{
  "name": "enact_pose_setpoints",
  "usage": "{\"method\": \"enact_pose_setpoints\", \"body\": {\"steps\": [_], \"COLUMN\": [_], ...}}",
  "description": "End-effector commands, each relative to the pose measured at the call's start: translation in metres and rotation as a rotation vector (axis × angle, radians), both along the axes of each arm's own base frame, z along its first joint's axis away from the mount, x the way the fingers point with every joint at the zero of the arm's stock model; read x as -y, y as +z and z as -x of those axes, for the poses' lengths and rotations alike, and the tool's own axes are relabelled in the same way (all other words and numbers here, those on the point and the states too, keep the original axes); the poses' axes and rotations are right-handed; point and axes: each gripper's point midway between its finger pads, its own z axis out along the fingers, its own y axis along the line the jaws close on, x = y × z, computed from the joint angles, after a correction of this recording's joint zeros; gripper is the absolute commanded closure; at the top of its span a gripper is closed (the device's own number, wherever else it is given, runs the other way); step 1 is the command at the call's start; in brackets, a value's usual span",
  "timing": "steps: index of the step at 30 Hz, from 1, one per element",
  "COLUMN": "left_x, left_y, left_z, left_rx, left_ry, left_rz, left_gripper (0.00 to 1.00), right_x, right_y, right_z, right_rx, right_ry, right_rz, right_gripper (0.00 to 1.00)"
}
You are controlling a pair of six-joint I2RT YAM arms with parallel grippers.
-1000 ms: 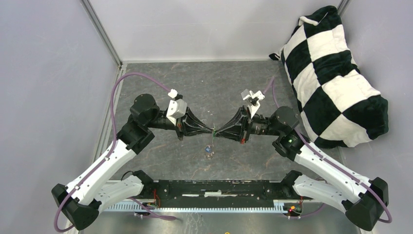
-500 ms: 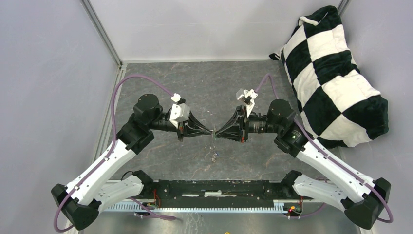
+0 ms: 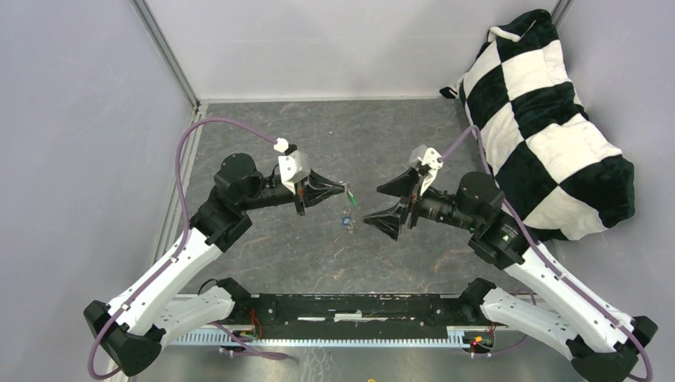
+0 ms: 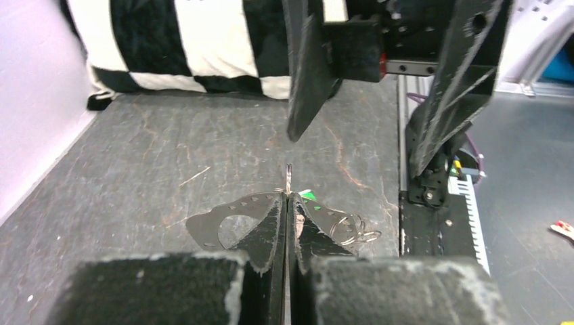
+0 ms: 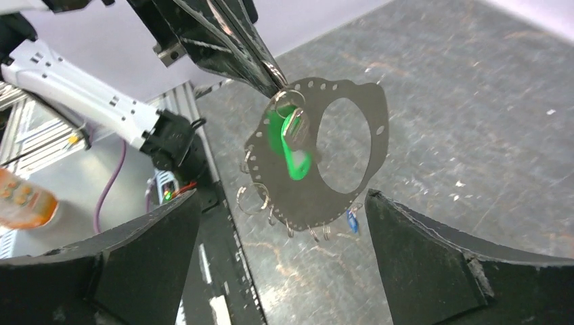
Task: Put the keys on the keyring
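The keyring is a flat grey loop with small holes along its rim, and several small split rings hang from it. My left gripper is shut on its top edge and holds it above the dark table, so it dangles below the fingers. The green-headed key hangs right under that grip, also visible from above. The blue-headed key dangles at the loop's bottom rim. My right gripper stands open a little to the right of the keyring and touches nothing.
A black-and-white checkered cushion fills the back right corner. Grey walls close in the left, back and right sides. The arms' black mounting rail runs along the near edge.
My right gripper has opened wide and drawn back to the right, off the green key. The left gripper has swung slightly back and up with the keyring and its keys hanging from it.
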Motion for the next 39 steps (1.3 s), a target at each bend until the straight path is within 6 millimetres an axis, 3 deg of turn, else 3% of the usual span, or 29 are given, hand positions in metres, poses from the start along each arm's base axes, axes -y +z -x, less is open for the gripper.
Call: {"method": "enact_pose_setpoints", "body": {"steps": [1,11,14,16,21,27,29,30,31,34,37,39], "left_x": [-0.006,-0.012,-0.01,-0.008,-0.009,-0.005,-0.004,-0.004,-0.004,-0.009,-0.019,-0.027], "left_y": [0.019,0.02,0.02,0.02,0.023,0.021,0.018,0.017,0.016,0.009,0.009,0.005], "left_z": [-0.019,-0.043,-0.044,-0.043,-0.043,-0.038,-0.038,-0.039,-0.041,-0.055,-0.076,-0.093], "left_rx": [-0.001,-0.004,-0.017,-0.021,-0.02,-0.031,-0.043,-0.05,-0.059,-0.095,-0.092,-0.104], "left_ry": [0.138,0.26,0.257,0.248,0.249,0.213,0.207,0.209,0.22,0.304,0.418,0.51], "left_rz": [0.085,0.092,0.094,0.094,0.093,0.081,0.07,0.063,0.055,0.02,-0.031,-0.074], "left_gripper": [0.98,0.98,0.98,0.98,0.98,0.98,0.96,0.91,0.8,0.22,0.02,0.0], "right_x": [0.01,-0.029,-0.039,-0.044,-0.046,-0.047,-0.045,-0.041,-0.037,-0.023,-0.003,0.011], "right_y": [0.02,-0.02,-0.028,-0.033,-0.049,-0.057,-0.059,-0.062,-0.066,-0.083,-0.102,-0.113], "right_z": [-0.019,-0.014,-0.023,-0.03,-0.05,-0.057,-0.059,-0.064,-0.068,-0.081,-0.1,-0.113], "right_rx": [0.118,0.175,0.192,0.202,0.251,0.324,0.345,0.349,0.356,0.35,0.31,0.293], "right_ry": [-0.126,-0.081,-0.098,-0.115,-0.179,-0.189,-0.202,-0.234,-0.255,-0.311,-0.371,-0.414], "right_rz": [-0.07,0.064,0.113,0.131,0.179,0.188,0.197,0.212,0.234,0.313,0.387,0.438], "right_gripper": [0.02,0.02,0.09,0.21,0.62,0.95,1.0,1.0,1.0,1.0,1.0,1.0]}}
